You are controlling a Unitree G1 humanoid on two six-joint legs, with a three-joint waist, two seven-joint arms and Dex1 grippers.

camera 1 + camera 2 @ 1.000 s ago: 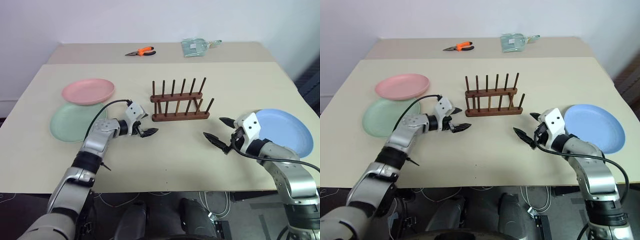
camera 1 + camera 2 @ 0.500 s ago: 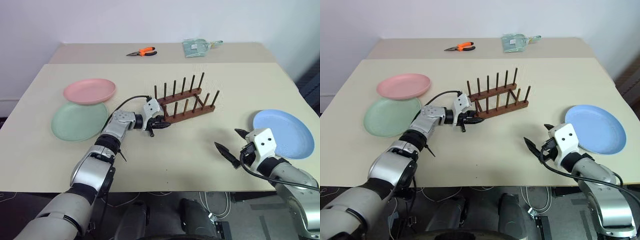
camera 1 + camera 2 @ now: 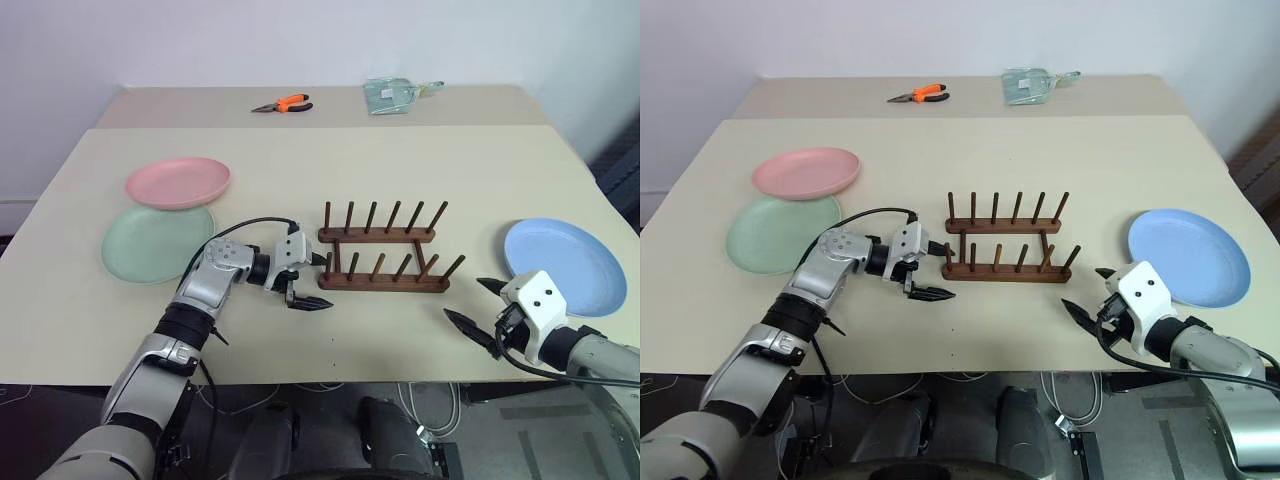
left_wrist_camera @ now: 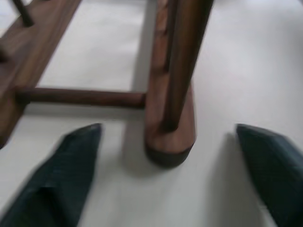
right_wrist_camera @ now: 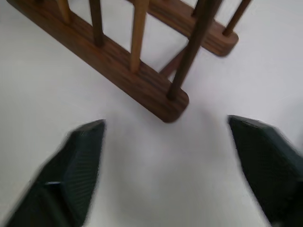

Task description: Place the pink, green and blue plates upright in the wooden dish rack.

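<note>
Table (image 3: 330,160) wide, beige, holding everything. Second table behind with orange pliers (image 3: 282,103) and clear bag (image 3: 392,95), not part of job.

Plates next, all three lying flat, none racked. Blue plate (image 3: 565,265) alone at right edge of table, just beyond right gripper. Green plate (image 3: 150,242) at left, pink plate (image 3: 178,182) just behind it, rim overlapping green one's far edge.

Rack (image 3: 383,258) mid-table, dark wood, two rows of pegs, every slot empty. Sits square to table front, between the two arms.

Left gripper (image 3: 306,284) at rack's left end, spread wide, holding nothing; near base bar's end between its fingers (image 4: 61,189) in left wrist view, not pinched. Right gripper (image 3: 483,314) low at front right, off rack's right end, parted, empty; rack corner ahead of it in right wrist view, blue plate close by on its outer side.

Progress: zero of three plates placed. Likely still at rack-positioning stage, plate pickups not begun. Left to do: grab each plate, tip on edge, drop between pegs. Blue probably suits right arm, pink and green left arm. Flat low-rimmed plates likely awkward to pinch off tabletop.
</note>
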